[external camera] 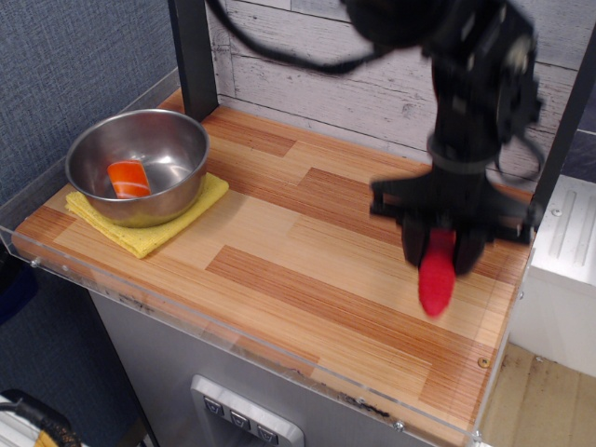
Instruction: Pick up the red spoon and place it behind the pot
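Note:
My gripper (441, 253) is shut on the red spoon (435, 282) and holds it lifted above the right end of the wooden table. Only the thick ribbed red handle shows, hanging down from the fingers; the metal bowl of the spoon is hidden between them. The view is motion-blurred around the arm. The pot (140, 164), a shiny steel bowl, stands at the far left on a yellow cloth (142, 236), well apart from the gripper. A small orange-red block (128, 178) lies inside the pot.
A dark post (194, 56) stands behind the pot at the back left. A clear plastic rim (233, 326) runs along the table's front edge. A white plank wall (307, 47) is behind. A white unit (568, 270) stands to the right.

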`<action>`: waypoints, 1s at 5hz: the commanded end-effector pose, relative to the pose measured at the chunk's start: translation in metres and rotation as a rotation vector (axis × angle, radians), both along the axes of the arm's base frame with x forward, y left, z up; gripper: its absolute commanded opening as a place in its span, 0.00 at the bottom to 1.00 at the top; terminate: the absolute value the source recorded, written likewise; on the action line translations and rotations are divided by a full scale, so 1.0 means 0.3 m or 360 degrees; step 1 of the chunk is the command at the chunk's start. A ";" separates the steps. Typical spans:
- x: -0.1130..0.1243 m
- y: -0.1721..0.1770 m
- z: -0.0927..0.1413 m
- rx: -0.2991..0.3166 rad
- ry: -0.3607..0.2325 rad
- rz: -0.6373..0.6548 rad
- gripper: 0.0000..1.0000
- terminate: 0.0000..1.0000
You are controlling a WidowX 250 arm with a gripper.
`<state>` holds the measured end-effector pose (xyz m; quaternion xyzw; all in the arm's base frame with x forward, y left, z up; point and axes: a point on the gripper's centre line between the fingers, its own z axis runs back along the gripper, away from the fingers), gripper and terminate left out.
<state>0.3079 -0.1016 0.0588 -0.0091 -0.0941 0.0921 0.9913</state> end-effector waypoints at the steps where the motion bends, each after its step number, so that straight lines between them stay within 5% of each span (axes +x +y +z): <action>1: 0.076 0.113 0.169 -0.0018 -0.0189 0.0546 0.00 0.00; 3: 0.099 0.205 0.206 -0.0088 -0.0251 0.1279 0.00 0.00; 4: 0.117 0.248 0.218 -0.0017 -0.0232 0.1454 0.00 0.00; 5: 0.133 0.305 0.201 -0.0091 -0.0255 0.1638 0.00 0.00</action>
